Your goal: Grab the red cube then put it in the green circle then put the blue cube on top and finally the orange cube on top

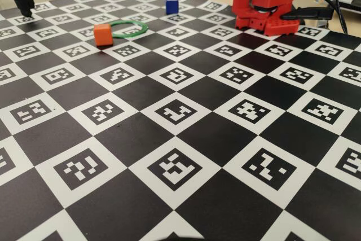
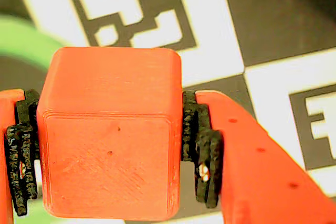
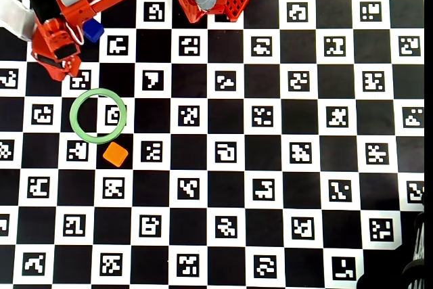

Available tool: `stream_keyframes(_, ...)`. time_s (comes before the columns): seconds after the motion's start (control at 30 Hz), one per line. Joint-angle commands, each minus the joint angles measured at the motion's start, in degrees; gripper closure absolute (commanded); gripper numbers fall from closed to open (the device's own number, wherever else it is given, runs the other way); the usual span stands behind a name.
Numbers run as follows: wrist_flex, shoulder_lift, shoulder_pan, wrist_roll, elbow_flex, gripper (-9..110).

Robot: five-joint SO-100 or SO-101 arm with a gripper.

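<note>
red cube clamped off the board; orange cube just outside empty green circle; blue cube well apart from it.

Overhead view: orange cube just below the ring, outside it; blue cube well above, beside arm.
</note>
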Motion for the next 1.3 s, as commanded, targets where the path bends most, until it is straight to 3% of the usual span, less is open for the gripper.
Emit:
stream_keyframes(0.0,4.75,3.87,-2.11,-2.37,-9.67,92)
stream_keyframes(0.3,14.5,3.16,-9.05,-6.24,-17.49,92)
stream_keyframes(0.53,16.44,1.05,-14.85,-2.29,-20.21,92)
stream_keyframes(1.27,-5.27,0.53,-15.56,-1.49,1.76,93)
